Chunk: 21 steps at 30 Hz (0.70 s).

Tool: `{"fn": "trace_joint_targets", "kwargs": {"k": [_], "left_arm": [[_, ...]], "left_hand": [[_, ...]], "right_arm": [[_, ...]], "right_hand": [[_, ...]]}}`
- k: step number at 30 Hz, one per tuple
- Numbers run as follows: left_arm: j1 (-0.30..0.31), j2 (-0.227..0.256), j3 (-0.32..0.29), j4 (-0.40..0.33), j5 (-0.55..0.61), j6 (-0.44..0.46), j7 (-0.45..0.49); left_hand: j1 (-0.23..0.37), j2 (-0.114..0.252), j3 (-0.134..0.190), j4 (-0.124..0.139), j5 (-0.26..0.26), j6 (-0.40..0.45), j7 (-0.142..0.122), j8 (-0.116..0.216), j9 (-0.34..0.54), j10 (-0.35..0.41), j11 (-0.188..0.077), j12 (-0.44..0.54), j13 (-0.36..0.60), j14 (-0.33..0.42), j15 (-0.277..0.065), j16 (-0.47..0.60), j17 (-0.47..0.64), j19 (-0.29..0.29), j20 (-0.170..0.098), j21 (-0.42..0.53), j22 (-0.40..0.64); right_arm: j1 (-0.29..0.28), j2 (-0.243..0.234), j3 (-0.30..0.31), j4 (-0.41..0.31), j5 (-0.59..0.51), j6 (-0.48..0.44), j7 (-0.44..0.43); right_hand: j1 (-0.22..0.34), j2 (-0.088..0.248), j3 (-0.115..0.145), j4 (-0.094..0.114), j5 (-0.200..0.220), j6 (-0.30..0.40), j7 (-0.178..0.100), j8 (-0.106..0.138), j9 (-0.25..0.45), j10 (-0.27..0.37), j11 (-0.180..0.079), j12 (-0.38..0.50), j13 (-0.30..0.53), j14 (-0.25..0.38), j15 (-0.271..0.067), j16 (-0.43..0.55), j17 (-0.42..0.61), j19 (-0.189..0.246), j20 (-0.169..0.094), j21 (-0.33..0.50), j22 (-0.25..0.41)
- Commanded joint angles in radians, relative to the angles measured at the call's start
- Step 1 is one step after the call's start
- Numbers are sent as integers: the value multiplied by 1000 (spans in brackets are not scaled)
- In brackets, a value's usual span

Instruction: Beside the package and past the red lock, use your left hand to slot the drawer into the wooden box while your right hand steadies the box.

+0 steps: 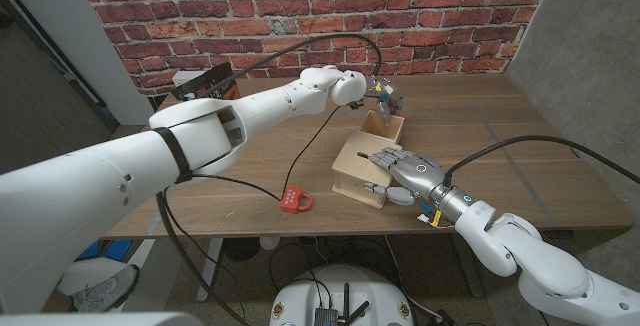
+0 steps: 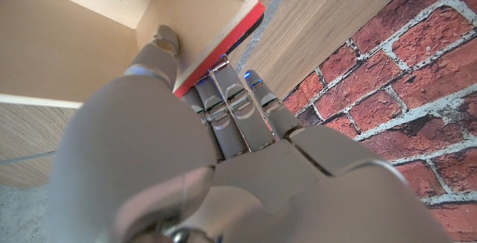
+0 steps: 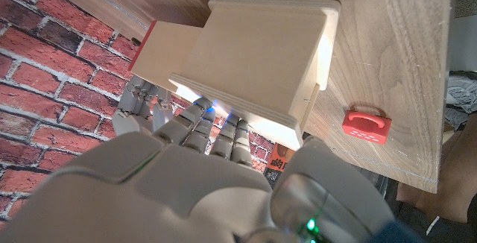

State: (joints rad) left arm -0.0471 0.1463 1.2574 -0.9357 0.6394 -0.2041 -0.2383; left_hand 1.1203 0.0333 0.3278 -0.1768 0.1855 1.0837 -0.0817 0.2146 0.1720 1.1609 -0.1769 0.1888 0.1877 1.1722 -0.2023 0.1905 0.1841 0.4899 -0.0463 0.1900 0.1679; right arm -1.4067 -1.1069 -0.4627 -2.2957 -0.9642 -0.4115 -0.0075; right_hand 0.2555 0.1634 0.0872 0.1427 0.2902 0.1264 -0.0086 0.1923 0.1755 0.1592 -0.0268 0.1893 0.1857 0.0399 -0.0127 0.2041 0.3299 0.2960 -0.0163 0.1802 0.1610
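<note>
The left robot hand [image 1: 378,92] pinches the drawer [image 1: 383,126] by its far end; in the left wrist view the thumb lies inside the open tray while the fingers [image 2: 231,101] wrap under its red-edged end wall, a grip that seems chosen to let the arm push the drawer straight along its length. The drawer sits partly in the wooden box [image 1: 362,166], its open end sticking out from the box's far side toward the brick wall, so the slotting looks begun but not finished.

The right robot hand [image 1: 405,171] lies on top of the box, fingers together and pressed down on the lid, with the thumb hanging over the near face. It probably serves as a brake, so that the push from the other side does not slide the box across the table [image 1: 500,136].

The red lock [image 1: 296,201] lies on the table well apart from the right robot hand, toward the robot's left and nearer the table's front edge, clear of the drawer's path. A dark package [image 1: 200,81] stands beyond the left arm, near the wall. A black cable [image 1: 310,146] trails across the table just beside the box; it could snag if the box shifts.
</note>
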Motion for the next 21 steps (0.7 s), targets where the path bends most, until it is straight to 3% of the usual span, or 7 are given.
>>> {"fn": "trace_joint_targets", "kwargs": {"k": [1, 21], "left_arm": [[19, 26, 0, -49, 32, 3, 15], [74, 58, -10, -152, 102, 60, 72]], "left_hand": [[67, 71, 2, 7, 6, 19, -7, 13, 25, 23, -25, 4, 5, 28, -43, 8, 1, 1, -154, -4, 0], [67, 71, 1, 7, 6, 20, -8, 14, 25, 22, -25, 4, 5, 28, -43, 8, 1, 1, -154, -4, 0]], "right_arm": [[-2, -2, -1, -3, -2, -4, -3], [-8, 1, -1, -1, 5, -9, -11]], "right_hand": [[-10, 4, 7, 2, -1, 10, -3, 6, 5, 6, 10, 8, 4, 8, -3, 4, 0, 9, 0, 7, 5], [-10, 4, 7, 2, -1, 10, -3, 6, 5, 6, 10, 8, 4, 8, -3, 4, 0, 9, 0, 7, 5]]}}
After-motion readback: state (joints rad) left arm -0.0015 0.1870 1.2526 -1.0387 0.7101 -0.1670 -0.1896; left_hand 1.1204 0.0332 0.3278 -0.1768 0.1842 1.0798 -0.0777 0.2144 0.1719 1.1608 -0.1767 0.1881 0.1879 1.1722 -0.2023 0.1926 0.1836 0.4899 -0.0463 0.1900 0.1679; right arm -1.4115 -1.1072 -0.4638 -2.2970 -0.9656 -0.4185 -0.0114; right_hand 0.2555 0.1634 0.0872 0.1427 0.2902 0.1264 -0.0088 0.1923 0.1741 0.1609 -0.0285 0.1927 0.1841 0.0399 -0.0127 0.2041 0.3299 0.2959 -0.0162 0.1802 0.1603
